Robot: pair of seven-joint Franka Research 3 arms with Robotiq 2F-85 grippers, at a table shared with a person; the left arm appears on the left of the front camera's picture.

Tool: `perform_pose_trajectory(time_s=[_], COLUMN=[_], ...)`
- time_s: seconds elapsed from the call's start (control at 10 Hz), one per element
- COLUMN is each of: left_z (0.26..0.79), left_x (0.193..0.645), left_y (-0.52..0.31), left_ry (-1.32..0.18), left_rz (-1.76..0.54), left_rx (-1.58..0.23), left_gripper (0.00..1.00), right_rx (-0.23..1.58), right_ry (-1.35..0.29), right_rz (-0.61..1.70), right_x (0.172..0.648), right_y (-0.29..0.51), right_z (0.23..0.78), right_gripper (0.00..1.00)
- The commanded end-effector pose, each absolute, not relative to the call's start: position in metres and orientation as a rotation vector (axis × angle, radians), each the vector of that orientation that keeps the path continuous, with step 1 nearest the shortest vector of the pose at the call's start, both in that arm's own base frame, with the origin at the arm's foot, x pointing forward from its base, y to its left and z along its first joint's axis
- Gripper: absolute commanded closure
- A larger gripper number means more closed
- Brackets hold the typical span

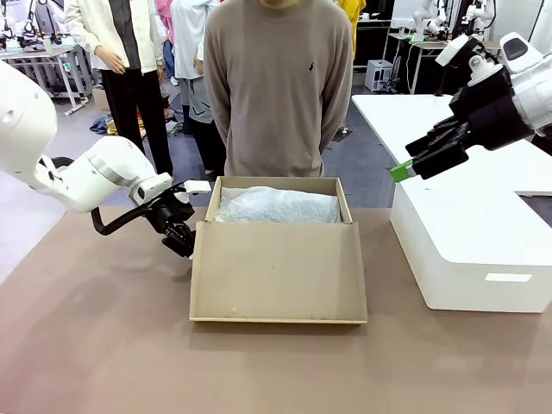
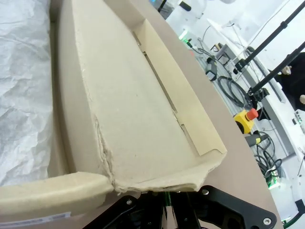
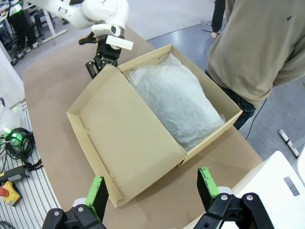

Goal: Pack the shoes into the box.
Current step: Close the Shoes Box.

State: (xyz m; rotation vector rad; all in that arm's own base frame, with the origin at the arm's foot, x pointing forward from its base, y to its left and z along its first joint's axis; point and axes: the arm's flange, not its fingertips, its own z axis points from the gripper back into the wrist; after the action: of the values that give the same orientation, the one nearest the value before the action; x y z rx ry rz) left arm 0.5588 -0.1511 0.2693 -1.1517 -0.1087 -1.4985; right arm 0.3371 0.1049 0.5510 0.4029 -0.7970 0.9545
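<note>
One step, shutting the box [image 1: 278, 207], is judged in hand: its lid [image 1: 278, 272] is pinched by the left claw [image 1: 178, 239] for lifting over, the right claw [image 1: 405, 170] spread apart.

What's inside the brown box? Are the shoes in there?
Inside the cardboard shoebox, crumpled white tissue paper fills the tray and bulges up. No shoe is showing; anything under the paper is covered, so I can't tell. The lid lies folded open.
</note>
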Motion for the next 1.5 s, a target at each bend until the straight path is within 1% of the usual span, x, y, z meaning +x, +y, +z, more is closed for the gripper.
perform_pose_trajectory(time_s=[0.0,0.3,0.7,1.1,1.4], left_z=[0.272,0.272,0.283,0.299,0.316], left_x=[0.563,0.561,0.561,0.562,0.560], left_y=[-0.151,-0.151,-0.148,-0.140,-0.136], left_ry=[-0.109,-0.092,-0.183,-0.269,-0.380], left_rz=[-1.521,-1.521,-1.496,-1.454,-1.396], left_rx=[-1.224,-1.299,-1.450,-1.556,-1.571], left_gripper=[1.00,1.00,1.00,1.00,1.00], right_rx=[0.422,0.422,0.422,0.422,0.422], right_ry=[-0.805,-0.805,-0.805,-0.805,-0.805], right_rz=[0.961,0.961,0.961,0.961,0.961], right_x=[0.339,0.339,0.339,0.339,0.339], right_y=[0.105,0.105,0.105,0.105,0.105], right_z=[0.550,0.550,0.550,0.550,0.550], right_gripper=[0.00,0.00,0.00,0.00,0.00])
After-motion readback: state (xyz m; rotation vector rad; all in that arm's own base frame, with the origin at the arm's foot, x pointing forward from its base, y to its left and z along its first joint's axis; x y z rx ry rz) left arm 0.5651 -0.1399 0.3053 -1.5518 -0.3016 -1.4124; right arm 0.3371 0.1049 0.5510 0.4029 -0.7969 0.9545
